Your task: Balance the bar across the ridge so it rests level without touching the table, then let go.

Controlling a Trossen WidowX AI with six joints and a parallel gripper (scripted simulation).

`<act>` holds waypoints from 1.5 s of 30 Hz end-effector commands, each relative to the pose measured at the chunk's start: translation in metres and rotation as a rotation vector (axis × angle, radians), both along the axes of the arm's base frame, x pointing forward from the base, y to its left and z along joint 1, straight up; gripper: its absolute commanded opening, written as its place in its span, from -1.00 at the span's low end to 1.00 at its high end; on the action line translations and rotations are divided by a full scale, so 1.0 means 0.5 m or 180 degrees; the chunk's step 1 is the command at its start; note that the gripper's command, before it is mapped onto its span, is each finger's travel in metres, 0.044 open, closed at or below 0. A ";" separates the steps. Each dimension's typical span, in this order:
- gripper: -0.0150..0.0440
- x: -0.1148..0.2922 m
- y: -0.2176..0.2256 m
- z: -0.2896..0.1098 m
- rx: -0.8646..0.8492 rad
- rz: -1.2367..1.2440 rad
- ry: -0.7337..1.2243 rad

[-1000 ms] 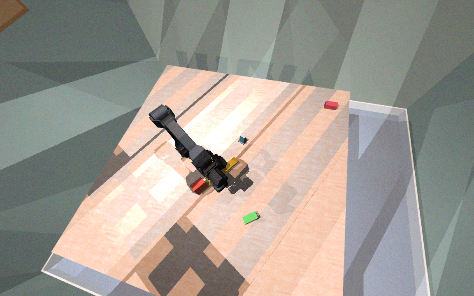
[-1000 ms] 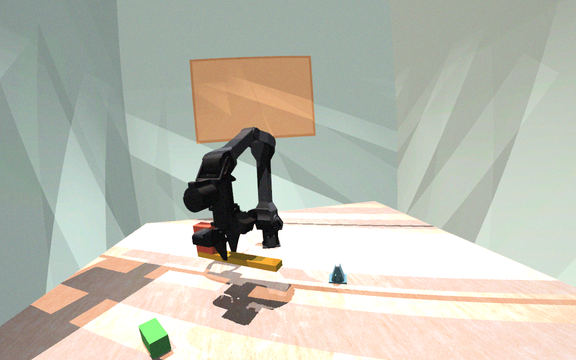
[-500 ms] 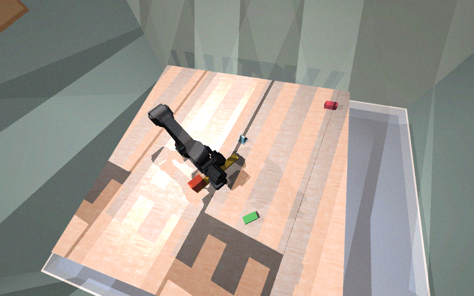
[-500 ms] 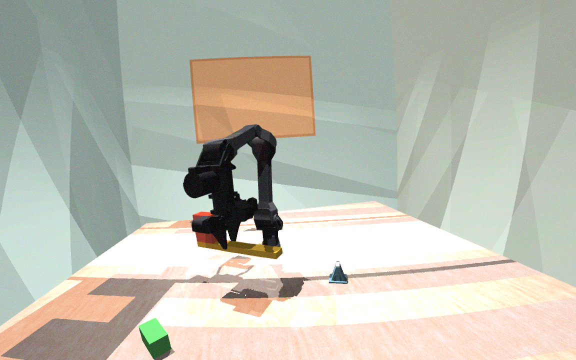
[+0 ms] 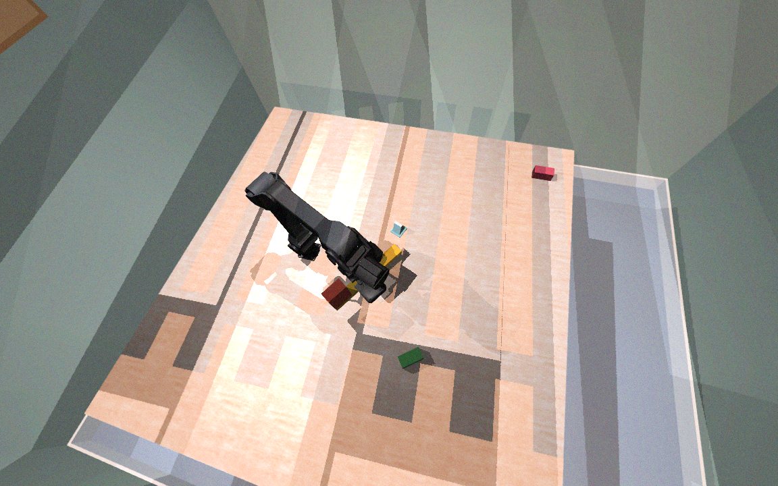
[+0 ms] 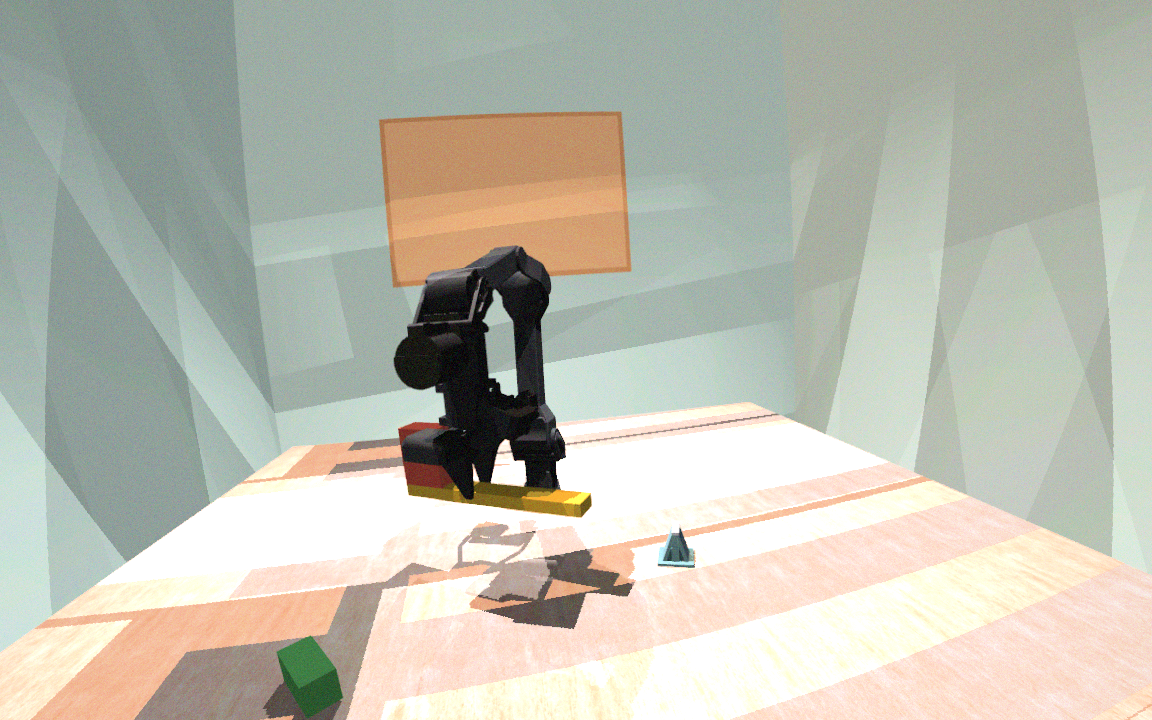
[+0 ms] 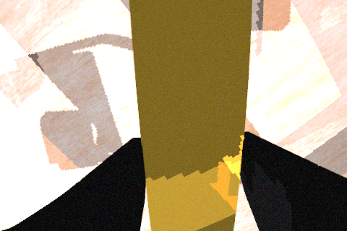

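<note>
Our gripper [image 6: 477, 470] is clamped on the bar [image 6: 533, 499], its 2 fingers pinching the yellow length near the end that carries a red block [image 6: 420, 456]. In the exterior view we hold the bar up off the table [image 6: 875, 573], roughly level, with its shadow on the wood below. The wrist view shows the bar [image 7: 190, 72] running straight out between our black fingers. The ridge [image 6: 677, 547], a small teal wedge, stands on the table apart from the bar's free end. A green block [image 6: 309, 675] and another red block [image 5: 542, 172] lie well away. We see no containers here.
</note>
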State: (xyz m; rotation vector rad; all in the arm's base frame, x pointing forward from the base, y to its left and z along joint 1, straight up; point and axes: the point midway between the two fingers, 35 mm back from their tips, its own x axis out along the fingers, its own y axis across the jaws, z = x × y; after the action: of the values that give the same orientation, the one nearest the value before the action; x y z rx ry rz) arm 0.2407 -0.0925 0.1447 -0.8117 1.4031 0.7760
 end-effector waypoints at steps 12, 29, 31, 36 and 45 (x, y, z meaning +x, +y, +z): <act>-0.49 0.062 0.079 0.007 0.0016 0.0103 -0.0004; -0.49 0.110 0.183 0.011 0.0029 0.0224 -0.0011; -0.49 0.114 0.197 0.011 0.0030 0.0238 -0.0011; -0.49 0.123 0.231 0.012 0.0035 0.0274 -0.0012; -0.49 0.135 0.295 0.013 0.0043 0.0337 -0.0014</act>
State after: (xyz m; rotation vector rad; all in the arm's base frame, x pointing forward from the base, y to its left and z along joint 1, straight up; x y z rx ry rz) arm 0.3047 0.0418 0.1510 -0.8806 1.3592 0.8571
